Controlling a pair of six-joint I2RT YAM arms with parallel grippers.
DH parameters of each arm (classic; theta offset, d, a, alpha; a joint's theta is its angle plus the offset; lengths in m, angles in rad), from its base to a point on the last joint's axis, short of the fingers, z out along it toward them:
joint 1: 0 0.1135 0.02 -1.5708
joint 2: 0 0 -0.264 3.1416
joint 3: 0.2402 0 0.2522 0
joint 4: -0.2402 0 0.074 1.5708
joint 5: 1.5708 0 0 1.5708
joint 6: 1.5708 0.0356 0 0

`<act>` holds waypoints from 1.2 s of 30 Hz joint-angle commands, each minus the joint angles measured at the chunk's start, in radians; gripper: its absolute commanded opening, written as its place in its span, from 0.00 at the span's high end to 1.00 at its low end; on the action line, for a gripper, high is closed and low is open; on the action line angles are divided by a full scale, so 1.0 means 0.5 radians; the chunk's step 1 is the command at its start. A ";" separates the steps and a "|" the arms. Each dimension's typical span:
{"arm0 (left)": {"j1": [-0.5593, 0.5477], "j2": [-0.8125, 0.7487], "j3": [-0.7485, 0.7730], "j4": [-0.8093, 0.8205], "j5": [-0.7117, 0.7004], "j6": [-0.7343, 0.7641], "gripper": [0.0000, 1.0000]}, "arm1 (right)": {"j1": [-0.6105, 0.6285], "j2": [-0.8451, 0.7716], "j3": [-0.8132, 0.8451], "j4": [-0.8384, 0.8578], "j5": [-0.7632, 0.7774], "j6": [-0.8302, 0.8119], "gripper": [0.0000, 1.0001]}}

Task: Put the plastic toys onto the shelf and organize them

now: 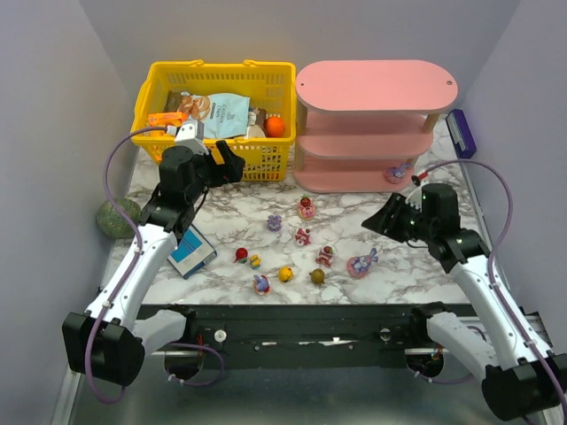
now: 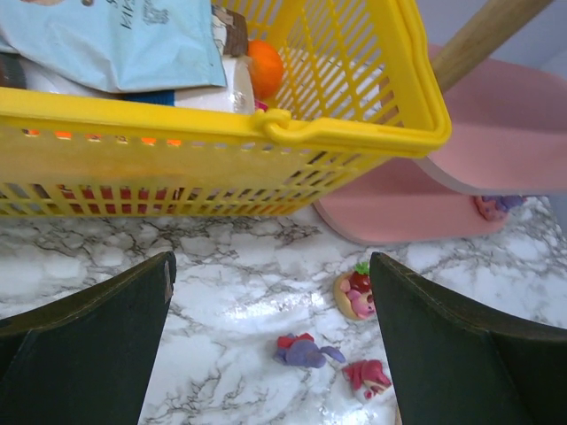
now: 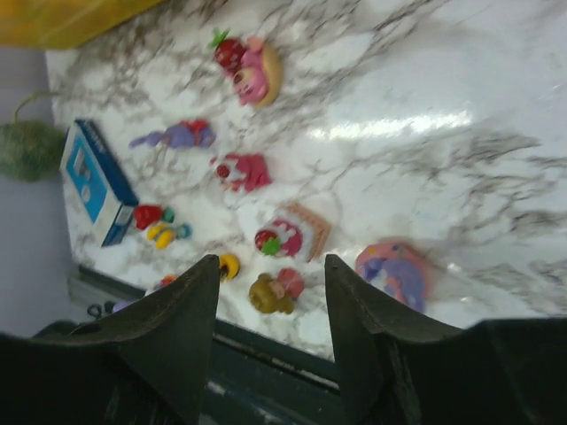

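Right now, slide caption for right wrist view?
Open right gripper above scattered plastic toys on marble table, blue box nearby.

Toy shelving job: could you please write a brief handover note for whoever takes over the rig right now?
Left gripper: open, holding nothing, at the basket front.
Right gripper: open, holding nothing, above the table, right of the loose toys.
Shelf: one purple toy on the bottom tier.
Loose toys: about ten scattered on the table in front of the shelf.
Done: one toy shelved.
Left: pick up and arrange the rest.
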 commanded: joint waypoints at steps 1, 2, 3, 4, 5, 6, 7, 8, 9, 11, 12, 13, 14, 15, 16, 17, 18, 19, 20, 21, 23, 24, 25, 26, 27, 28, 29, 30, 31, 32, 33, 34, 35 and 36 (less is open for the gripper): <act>-0.031 -0.075 -0.070 0.017 0.209 -0.068 0.01 | 0.332 -0.143 -0.143 0.017 -0.061 0.155 0.55; -0.037 -0.088 -0.094 0.023 0.212 -0.081 0.01 | 0.390 -0.155 -0.165 0.007 -0.052 0.183 0.64; -0.037 -0.094 -0.107 0.026 0.216 -0.093 0.01 | 0.506 -0.170 -0.178 -0.026 -0.001 0.244 0.68; -0.040 -0.103 -0.116 0.026 0.219 -0.099 0.01 | 0.571 -0.180 -0.214 -0.039 0.039 0.266 0.72; -0.040 -0.112 -0.134 0.029 0.225 -0.112 0.01 | 0.630 -0.186 -0.233 -0.051 0.088 0.296 0.79; -0.046 -0.118 -0.143 0.029 0.237 -0.118 0.01 | 0.724 -0.189 -0.257 -0.060 0.168 0.342 0.83; -0.046 -0.127 -0.146 0.035 0.246 -0.124 0.01 | 0.762 -0.174 -0.279 -0.075 0.202 0.358 0.86; -0.046 -0.131 -0.159 0.032 0.246 -0.133 0.01 | 0.796 -0.164 -0.337 -0.066 0.230 0.370 0.92; -0.049 -0.134 -0.159 0.029 0.252 -0.139 0.01 | 0.857 -0.146 -0.365 -0.051 0.288 0.389 0.95; -0.049 -0.137 -0.162 0.032 0.262 -0.149 0.01 | 0.912 -0.073 -0.444 -0.008 0.362 0.404 0.99; -0.049 -0.140 -0.165 0.026 0.262 -0.158 0.01 | 0.976 -0.051 -0.466 0.044 0.444 0.422 0.99; -0.049 -0.137 -0.165 0.026 0.262 -0.155 0.01 | 1.010 -0.027 -0.493 0.074 0.490 0.438 0.99; -0.049 -0.134 -0.162 0.020 0.262 -0.158 0.01 | 1.035 0.016 -0.518 0.114 0.527 0.456 0.99; -0.049 -0.134 -0.162 0.017 0.262 -0.158 0.01 | 1.081 0.035 -0.558 0.157 0.570 0.468 0.99; -0.049 -0.131 -0.156 0.014 0.262 -0.158 0.01 | 1.100 0.062 -0.570 0.221 0.598 0.481 0.99; -0.049 -0.122 -0.153 0.011 0.262 -0.161 0.01 | 1.115 0.105 -0.573 0.237 0.629 0.502 0.99; -0.049 -0.118 -0.150 0.008 0.265 -0.161 0.01 | 1.133 0.139 -0.583 0.253 0.702 0.527 0.99; -0.049 -0.115 -0.150 0.008 0.265 -0.161 0.01 | 1.140 0.164 -0.592 0.253 0.739 0.545 0.99; -0.049 -0.106 -0.150 0.011 0.268 -0.161 0.01 | 1.137 0.182 -0.595 0.250 0.776 0.560 0.99; -0.049 -0.103 -0.150 0.011 0.271 -0.167 0.01 | 1.140 0.222 -0.598 0.238 0.867 0.597 1.00; -0.049 -0.091 -0.143 0.008 0.271 -0.167 0.01 | 1.140 0.241 -0.598 0.173 0.957 0.662 0.99; -0.049 -0.088 -0.140 0.004 0.271 -0.164 0.01 | 1.140 0.238 -0.601 0.161 1.000 0.695 1.00; -0.049 -0.085 -0.137 -0.002 0.268 -0.164 0.01 | 1.140 0.234 -0.607 0.161 1.009 0.702 1.00; -0.049 -0.079 -0.131 -0.008 0.265 -0.152 0.01 | 1.140 0.231 -0.607 0.158 1.012 0.708 0.99; -0.049 -0.078 -0.131 -0.008 0.259 -0.152 0.01 | 1.140 0.234 -0.607 0.155 1.040 0.723 0.99; -0.049 -0.078 -0.134 -0.008 0.252 -0.152 0.01 | 1.143 0.244 -0.613 0.145 1.055 0.726 0.99; -0.049 -0.075 -0.131 -0.008 0.252 -0.149 0.01 | 1.140 0.250 -0.613 0.148 1.067 0.726 0.99; -0.049 -0.072 -0.131 -0.005 0.246 -0.149 0.01 | 1.140 0.268 -0.613 0.148 1.083 0.729 0.99; -0.049 -0.069 -0.131 -0.005 0.252 -0.149 0.01 | 1.140 0.293 -0.607 0.142 1.083 0.735 0.99; -0.049 -0.063 -0.128 -0.005 0.252 -0.149 0.01 | 1.140 0.305 -0.604 0.136 1.086 0.738 0.99; -0.049 -0.063 -0.128 -0.005 0.252 -0.149 0.01 | 1.140 0.314 -0.595 0.121 1.101 0.757 0.99; -0.049 -0.066 -0.128 -0.005 0.246 -0.149 0.01 | 1.140 0.317 -0.589 0.087 1.114 0.766 0.99; -0.049 -0.063 -0.128 -0.005 0.246 -0.149 0.01 | 1.140 0.317 -0.589 0.078 1.120 0.775 0.99; -0.049 -0.063 -0.131 -0.005 0.246 -0.149 0.01 | 1.140 0.317 -0.592 0.066 1.138 0.790 0.99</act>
